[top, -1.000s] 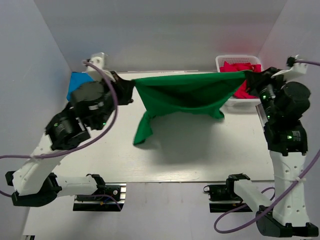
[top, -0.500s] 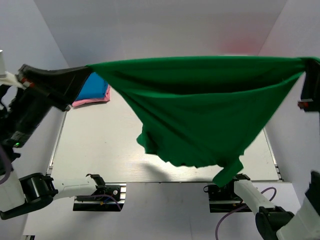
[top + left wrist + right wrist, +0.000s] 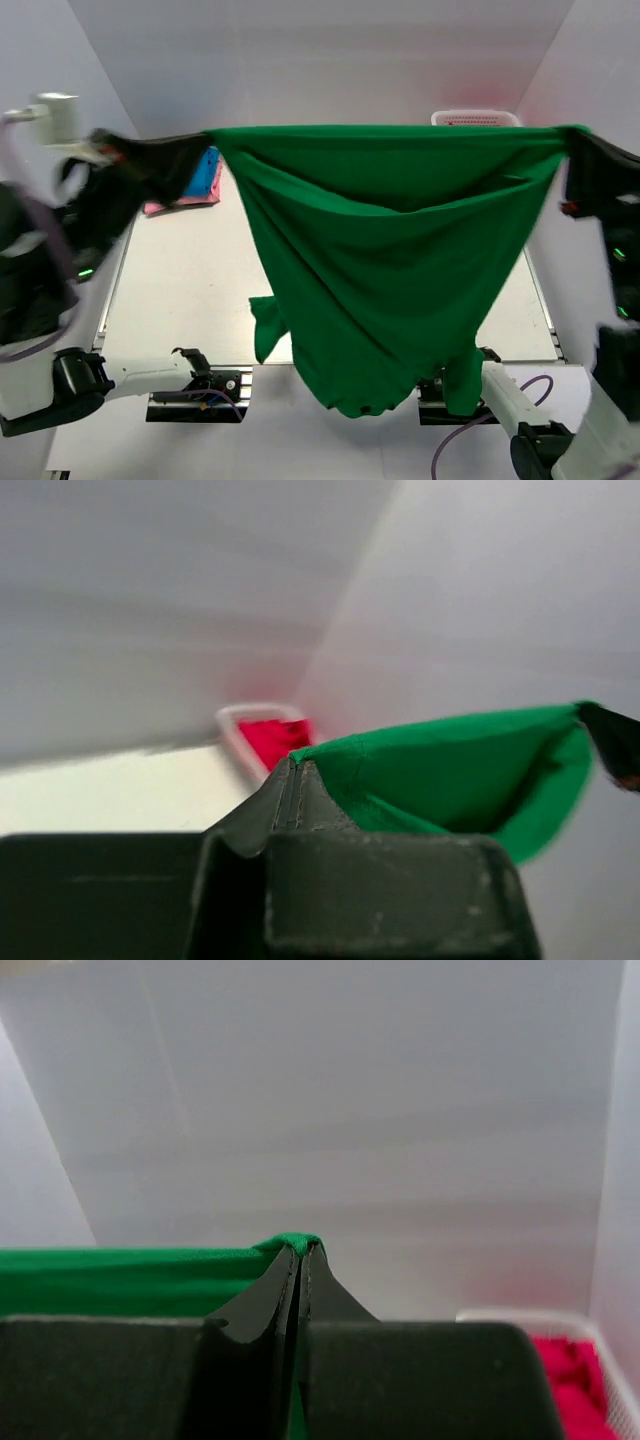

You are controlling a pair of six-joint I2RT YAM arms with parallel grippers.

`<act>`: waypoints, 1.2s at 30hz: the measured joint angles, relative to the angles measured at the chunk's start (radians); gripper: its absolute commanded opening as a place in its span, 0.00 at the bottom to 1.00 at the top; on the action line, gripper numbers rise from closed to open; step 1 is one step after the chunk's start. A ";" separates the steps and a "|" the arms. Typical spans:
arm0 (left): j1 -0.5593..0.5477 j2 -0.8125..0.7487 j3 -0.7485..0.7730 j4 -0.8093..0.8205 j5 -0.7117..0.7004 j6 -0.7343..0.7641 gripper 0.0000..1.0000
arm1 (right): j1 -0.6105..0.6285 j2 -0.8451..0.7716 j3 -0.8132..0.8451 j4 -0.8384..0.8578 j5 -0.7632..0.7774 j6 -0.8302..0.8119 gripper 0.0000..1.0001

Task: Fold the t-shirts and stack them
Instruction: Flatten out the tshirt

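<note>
The large dark green t-shirt hangs stretched between my two grippers, high above the table, its lower part drooping past the near edge. My left gripper is shut on its left top corner; the left wrist view shows the jaws closed on green cloth. My right gripper is shut on its right top corner, also seen in the right wrist view with green cloth beside it. Blue and pink t-shirts lie folded at the back left. A red t-shirt lies in the basket.
The white lattice basket stands at the back right, mostly hidden behind the green shirt; its rim shows in the right wrist view. White walls enclose the table on three sides.
Both grippers have lifted the green shirt higher over the table and spread it wide. Since half a second ago the cloth has swung down and hangs longer.
</note>
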 measured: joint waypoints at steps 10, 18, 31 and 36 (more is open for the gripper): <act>0.030 0.188 -0.771 0.090 -0.459 -0.267 0.00 | -0.001 0.097 -0.924 0.225 -0.102 0.123 0.00; 0.139 0.450 -1.052 -0.009 -0.418 -0.521 0.00 | 0.008 0.429 -1.222 0.286 -0.191 0.153 0.00; 0.290 0.590 -1.013 0.047 -0.363 -0.546 0.00 | 0.097 0.827 -0.914 0.394 -0.189 0.082 0.22; 0.334 0.647 -0.967 0.080 -0.330 -0.522 0.00 | 0.120 0.877 -0.838 0.370 -0.132 0.045 0.57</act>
